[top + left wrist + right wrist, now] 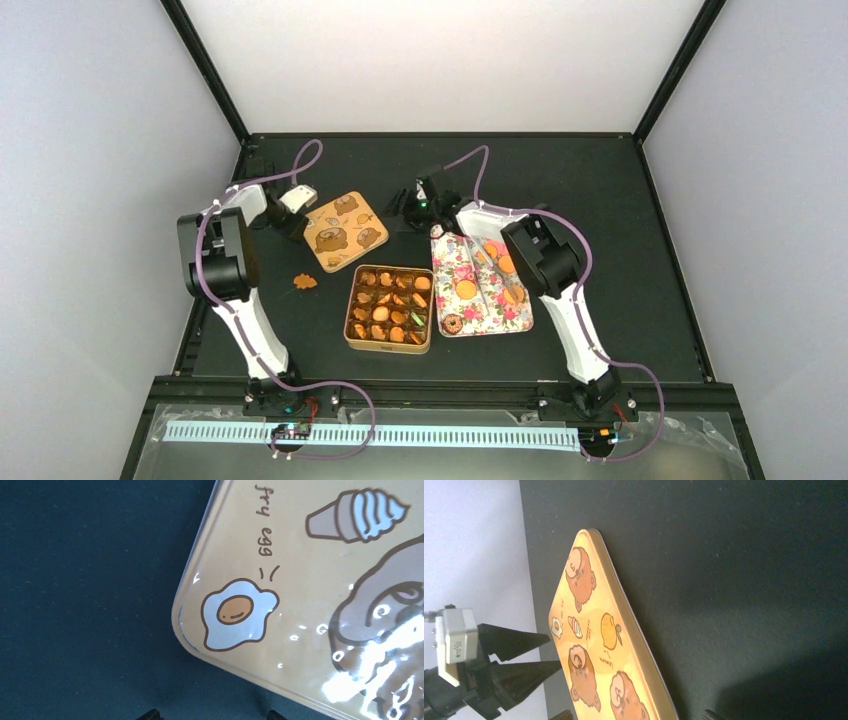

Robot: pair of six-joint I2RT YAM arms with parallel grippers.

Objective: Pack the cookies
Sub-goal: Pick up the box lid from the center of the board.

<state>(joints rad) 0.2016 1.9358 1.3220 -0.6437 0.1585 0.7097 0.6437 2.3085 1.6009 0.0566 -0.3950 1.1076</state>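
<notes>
**Top view.** My two arms reach across a black surface [620, 260] towards an orange tin lid [345, 231], which lies flat at the far left of the layout.

**Left wrist view.** My left hand [212, 715] hovers at the lid's left corner. Its two fingertips stand apart at the bottom edge of the view, with only bare surface between them. Just ahead is the lid's rounded corner, printed with a fried egg and the words "fry egg".

**Right wrist view.** My right hand [638, 715] is near the opposite corner of the lid, fingertips likewise apart and gripping nothing. This view looks along the lid, past its printed bears, to the left hand's black fingers [519, 640] beyond the far edge. I cannot tell whether either hand touches the lid.

**Task items.** The cookies [390, 305], small, round and orange-golden, mostly sit in dark paper cups inside a square tin [388, 348] near the middle of the surface. A green one [416, 320] is at the tin's right side. More cookies lie on a floral tray [495, 315] just beside the tin on the right, among them a brown ring-shaped cookie [452, 323] at the tray's near left corner. One stray cookie [305, 282] lies on the bare surface, left of the tin and nearer to me than the lid.
</notes>
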